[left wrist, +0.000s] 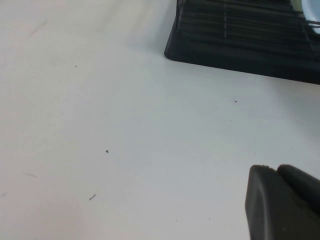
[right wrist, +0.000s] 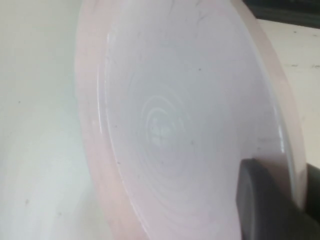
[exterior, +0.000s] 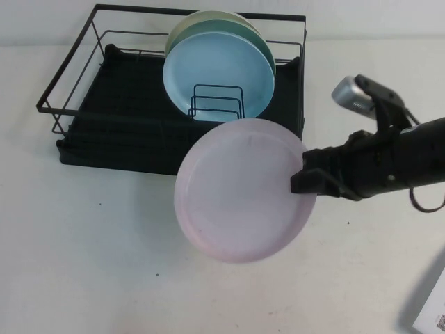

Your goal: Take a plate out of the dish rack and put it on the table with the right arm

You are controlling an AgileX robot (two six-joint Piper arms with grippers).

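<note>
The pale pink plate [exterior: 240, 189] hangs tilted above the white table [exterior: 90, 264], in front of the black dish rack [exterior: 125, 118]. My right gripper [exterior: 304, 179] is shut on the plate's right rim, one finger on each face. In the right wrist view the plate [right wrist: 180, 115] fills the picture, with the gripper [right wrist: 296, 192] clamping its edge. My left gripper [left wrist: 277, 176] is out of the high view; its wrist view shows it shut and empty over bare table [left wrist: 125, 140], near the rack's front corner [left wrist: 240, 45].
A light blue plate [exterior: 219, 76] and a green plate [exterior: 261, 36] behind it stand upright in the rack, with a paler plate at the back. A white sheet [exterior: 431, 309] lies at the table's front right corner.
</note>
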